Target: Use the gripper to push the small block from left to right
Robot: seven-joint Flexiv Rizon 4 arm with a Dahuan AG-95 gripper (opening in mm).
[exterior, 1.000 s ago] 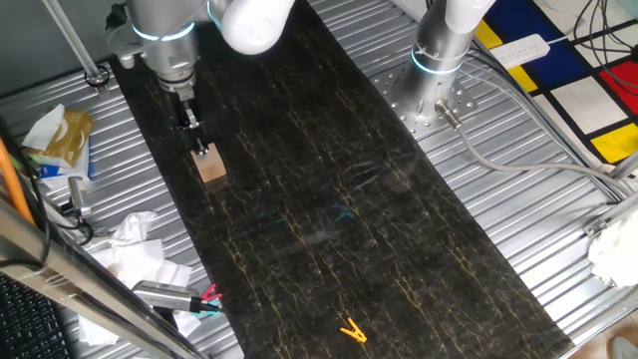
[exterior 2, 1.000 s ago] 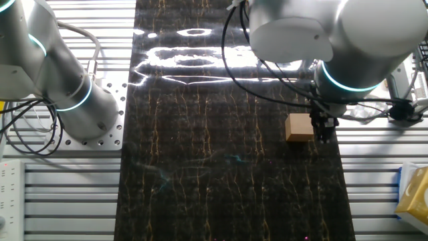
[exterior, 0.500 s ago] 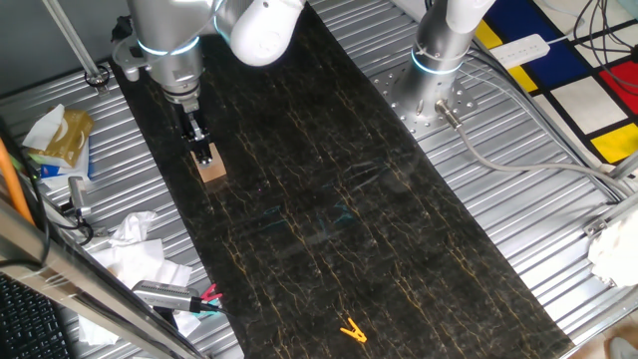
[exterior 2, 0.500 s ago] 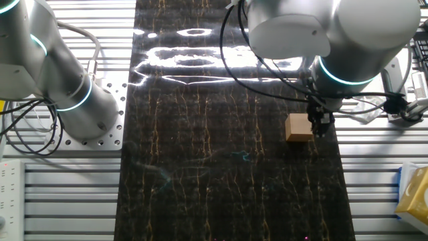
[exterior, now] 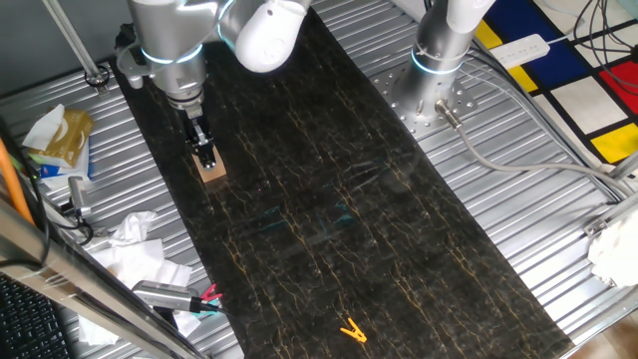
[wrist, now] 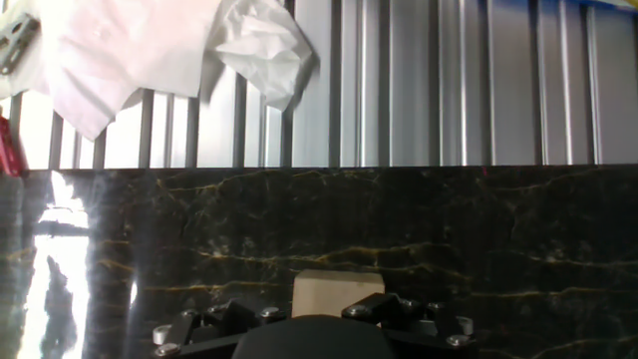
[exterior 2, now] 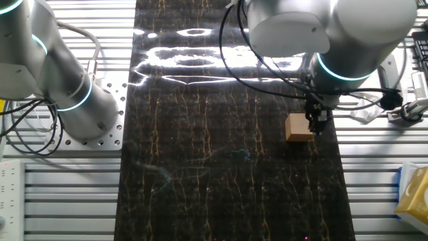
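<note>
The small block, a light-tan wooden cube, sits on the dark marble-patterned mat near its left edge. My gripper hangs from the silver arm, its black fingers together and empty, above the block's far-left side. In the other fixed view the gripper hovers above the right edge of the block. In the hand view the block lies just beyond the black hand housing. The fingertips are hidden there.
A tiny orange clip lies at the mat's near end. The second arm's base stands on the right. Crumpled paper and tools lie on the ribbed metal table left of the mat. White tissue shows beyond the mat edge.
My gripper has moved down and in toward the block, from a short way behind it to above its edge. The block has barely shifted.
</note>
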